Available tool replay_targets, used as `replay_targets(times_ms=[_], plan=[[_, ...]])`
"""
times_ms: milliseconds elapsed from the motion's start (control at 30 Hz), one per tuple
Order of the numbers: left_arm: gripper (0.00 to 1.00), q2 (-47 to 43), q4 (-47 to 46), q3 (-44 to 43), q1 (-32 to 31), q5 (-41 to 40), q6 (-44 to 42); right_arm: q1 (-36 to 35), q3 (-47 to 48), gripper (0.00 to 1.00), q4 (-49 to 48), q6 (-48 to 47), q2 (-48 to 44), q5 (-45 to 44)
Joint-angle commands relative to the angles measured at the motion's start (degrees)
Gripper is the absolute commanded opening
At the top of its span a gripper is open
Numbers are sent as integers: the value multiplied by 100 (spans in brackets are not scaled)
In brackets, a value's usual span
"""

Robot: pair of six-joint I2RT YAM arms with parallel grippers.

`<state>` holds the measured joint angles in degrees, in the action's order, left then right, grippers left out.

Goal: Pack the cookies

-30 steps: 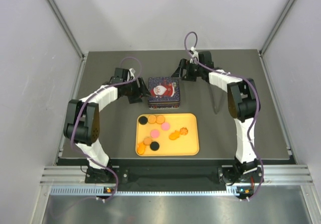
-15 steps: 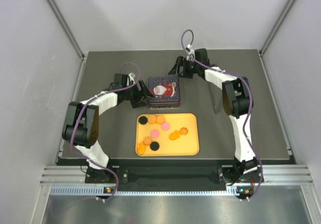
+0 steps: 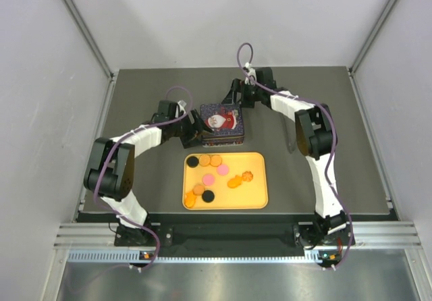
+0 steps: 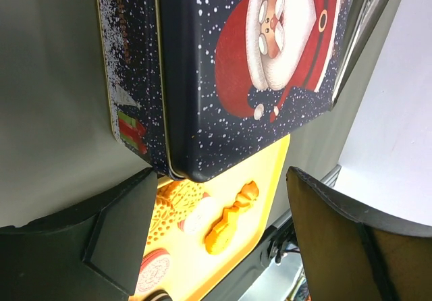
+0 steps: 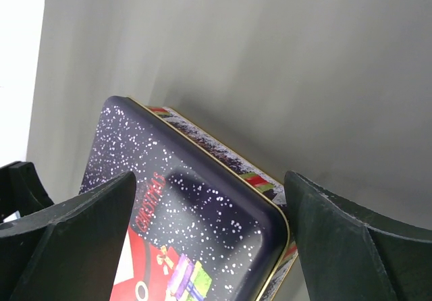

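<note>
You're only starting: all the cookies are sitting on the tray, with the left gripper and right gripper straddling the closed tin wide open, empty.

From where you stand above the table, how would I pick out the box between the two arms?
On the dark table, look just beyond the yellow tray of cookies. There sits a squarish tin, lid on. It alone is navy with white snow specks and a red-coated Santa on its lid.
</note>
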<state>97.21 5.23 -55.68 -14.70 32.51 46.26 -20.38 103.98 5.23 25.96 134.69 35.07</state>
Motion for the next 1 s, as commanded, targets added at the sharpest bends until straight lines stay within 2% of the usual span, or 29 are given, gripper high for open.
replay_targets(times_ms=[0,533,967], plan=[[82,-203,-339,40,-33,-69,173,-124,43,90,-93,-152,-127,79],[82,632,-49,-1058,-24,-395,111,-133,-1151,86,-480,-143,-892,9],[81,1502,584,-2623,37,-509,-214,-142,-2391,84,-1068,6,-1586,-97]])
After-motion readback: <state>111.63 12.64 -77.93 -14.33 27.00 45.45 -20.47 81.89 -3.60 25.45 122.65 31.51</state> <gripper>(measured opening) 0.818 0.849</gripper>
